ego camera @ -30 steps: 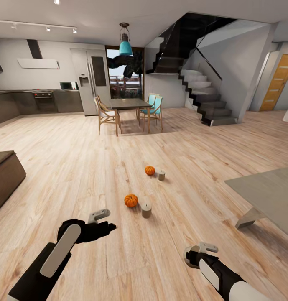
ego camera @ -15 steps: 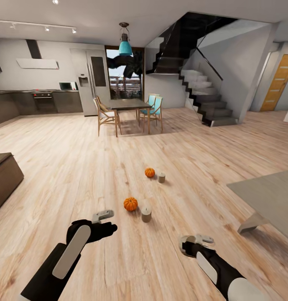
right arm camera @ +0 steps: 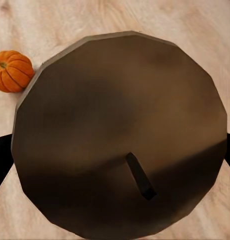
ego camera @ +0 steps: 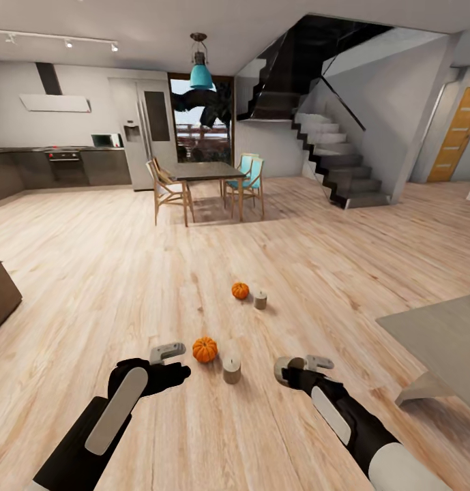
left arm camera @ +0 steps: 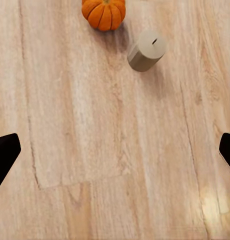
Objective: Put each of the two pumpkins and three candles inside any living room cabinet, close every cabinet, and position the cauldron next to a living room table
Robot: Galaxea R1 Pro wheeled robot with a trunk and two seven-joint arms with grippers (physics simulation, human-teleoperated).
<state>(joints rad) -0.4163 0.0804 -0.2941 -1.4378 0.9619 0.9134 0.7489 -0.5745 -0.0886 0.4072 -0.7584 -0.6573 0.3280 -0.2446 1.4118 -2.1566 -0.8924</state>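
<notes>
Black fingertips (right arm camera: 2, 155) of my right gripper (ego camera: 297, 365) flank a candle (right arm camera: 120, 135), apparently clamping it. My left gripper's (ego camera: 168, 361) fingers are spread wide; beyond them sit a pumpkin (left arm camera: 103, 13) and second candle (left arm camera: 146, 50).

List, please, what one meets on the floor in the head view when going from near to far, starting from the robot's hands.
Nearest candle → nearest pumpkin → far candle → far pumpkin → dining table with its chairs.
</notes>
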